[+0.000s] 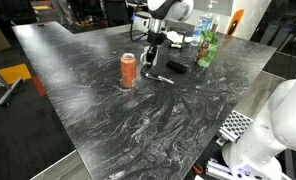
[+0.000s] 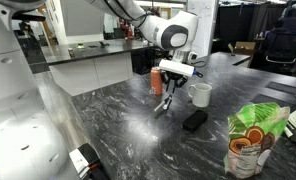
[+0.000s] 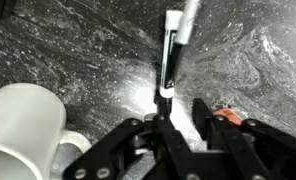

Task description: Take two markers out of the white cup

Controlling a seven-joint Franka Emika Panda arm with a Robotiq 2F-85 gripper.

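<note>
A dark marker (image 3: 171,55) with a white end lies on the marbled table, running away from my fingertips. It also shows in both exterior views (image 1: 161,77) (image 2: 166,103). My gripper (image 3: 183,112) hangs just above its near end, fingers apart, with the left finger by the marker's tip. The gripper also shows in both exterior views (image 1: 149,55) (image 2: 172,88). The white cup (image 3: 23,130) stands close beside the gripper, and in my wrist view it is to the gripper's left. I cannot see inside the cup.
An orange can (image 1: 128,70) stands near the gripper. A chunky black block (image 2: 194,120) (image 1: 176,68) lies by the cup. A clear bottle (image 1: 206,48) stands further back. A green packet (image 2: 253,140) sits on the table's far side.
</note>
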